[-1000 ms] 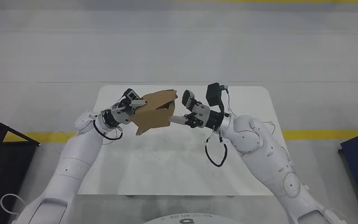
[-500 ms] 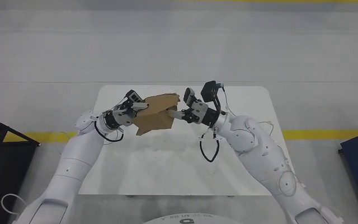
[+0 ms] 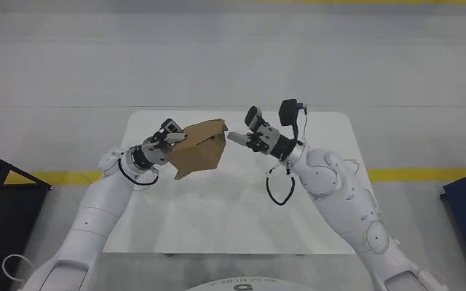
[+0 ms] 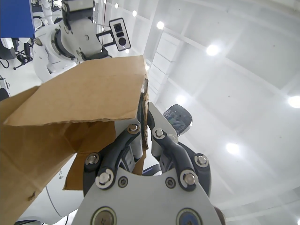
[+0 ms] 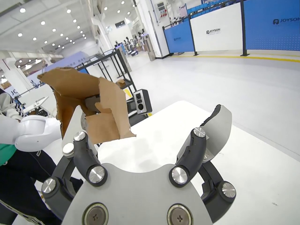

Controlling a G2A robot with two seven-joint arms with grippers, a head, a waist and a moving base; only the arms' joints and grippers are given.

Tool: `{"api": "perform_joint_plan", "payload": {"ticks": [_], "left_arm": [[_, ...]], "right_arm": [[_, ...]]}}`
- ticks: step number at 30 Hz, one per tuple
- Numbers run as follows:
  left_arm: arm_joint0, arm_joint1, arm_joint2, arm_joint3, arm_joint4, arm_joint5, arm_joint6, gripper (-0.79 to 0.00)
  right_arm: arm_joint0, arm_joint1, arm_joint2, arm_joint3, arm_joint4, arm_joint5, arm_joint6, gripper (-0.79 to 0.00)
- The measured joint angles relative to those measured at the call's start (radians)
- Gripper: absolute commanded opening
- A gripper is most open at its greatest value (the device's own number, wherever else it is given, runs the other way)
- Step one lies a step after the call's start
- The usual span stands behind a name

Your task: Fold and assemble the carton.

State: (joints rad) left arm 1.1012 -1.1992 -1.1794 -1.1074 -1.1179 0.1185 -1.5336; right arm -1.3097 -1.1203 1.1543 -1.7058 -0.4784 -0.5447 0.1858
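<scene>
— What did you hold?
— A brown, half-folded cardboard carton point(image 3: 200, 148), clamped by one wall in my left gripper point(image 4: 145, 111); my right gripper point(image 5: 150, 118) gaped wide just beside its loose flap point(image 5: 110, 118).
— Risk?
— Pushing that flap sideways might twist it from my thin pinch.

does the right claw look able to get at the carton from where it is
Probably yes: the right claw is open close beside the carton, nothing between them; the left claw holds its opposite side.
</scene>
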Motion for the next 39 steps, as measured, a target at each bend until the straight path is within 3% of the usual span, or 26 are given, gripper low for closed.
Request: {"api": "perform_joint_plan", "payload": {"ticks": [9,18,25,31,39], "left_arm": [[0.009,-0.002,0.006,-0.011,-0.004,0.007,-0.002,-0.785],[0.011,-0.003,0.007,-0.011,0.007,0.002,0.008,-0.785],[0.017,-0.004,0.01,-0.019,0.011,0.001,0.007,-0.785],[0.022,-0.005,0.008,-0.016,0.01,-0.002,0.008,-0.785],[0.03,-0.007,-0.006,-0.006,-0.009,-0.032,0.038,-0.785]], "right_arm": [[0.057,-0.015,-0.029,0.076,0.034,0.066,0.028,0.0],[0.064,-0.018,-0.077,0.05,-0.047,-0.019,0.092,0.0],[0.075,-0.025,-0.106,0.057,-0.112,0.012,0.098,0.0],[0.072,-0.028,-0.1,0.062,-0.081,0.0,0.072,0.0],[-0.035,-0.011,0.015,-0.004,-0.023,-0.133,-0.059,0.0]]}}
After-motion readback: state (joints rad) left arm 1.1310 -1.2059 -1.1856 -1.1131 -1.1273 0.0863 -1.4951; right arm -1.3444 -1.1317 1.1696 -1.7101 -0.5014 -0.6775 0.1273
